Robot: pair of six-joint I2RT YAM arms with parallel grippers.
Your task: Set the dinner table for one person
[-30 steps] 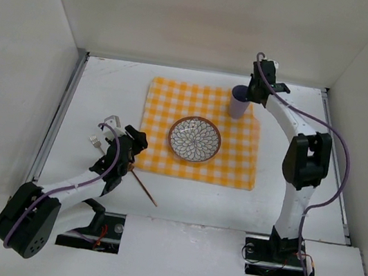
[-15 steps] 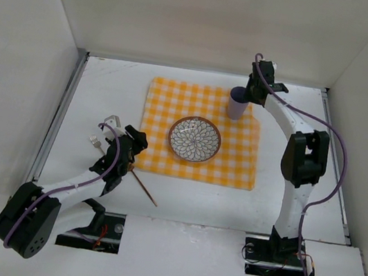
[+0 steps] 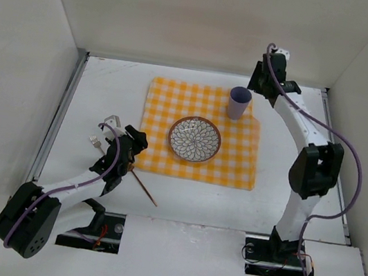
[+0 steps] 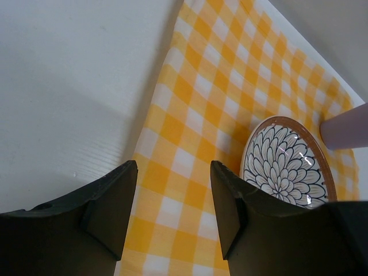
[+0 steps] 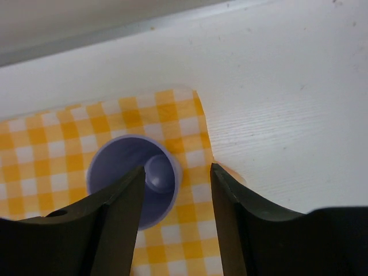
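Note:
The white dinner table [image 3: 107,91] carries a yellow-and-white checked cloth [image 3: 237,153]. A flower-patterned bowl [image 3: 194,139] sits in the cloth's middle. A purple cup [image 3: 239,103] stands upright and free on the cloth's far right corner. My right gripper [image 3: 257,85] hangs open just above and to the right of the cup [image 5: 135,178], with nothing between its jaws [image 5: 176,169]. My left gripper [image 3: 137,139] is open and empty [image 4: 172,167] low over the cloth's near left edge [image 4: 190,121], with the bowl [image 4: 287,167] to its right.
A thin brown stick [image 3: 144,189] lies on the table beside my left arm. A small white fork-like utensil [image 3: 94,141] lies left of that arm. White walls close in the table on three sides, with metal rails along the left and right edges.
My right gripper has opened, let go of the purple cup and risen back to the right of it. The cup stays standing on the cloth. The left arm has not moved.

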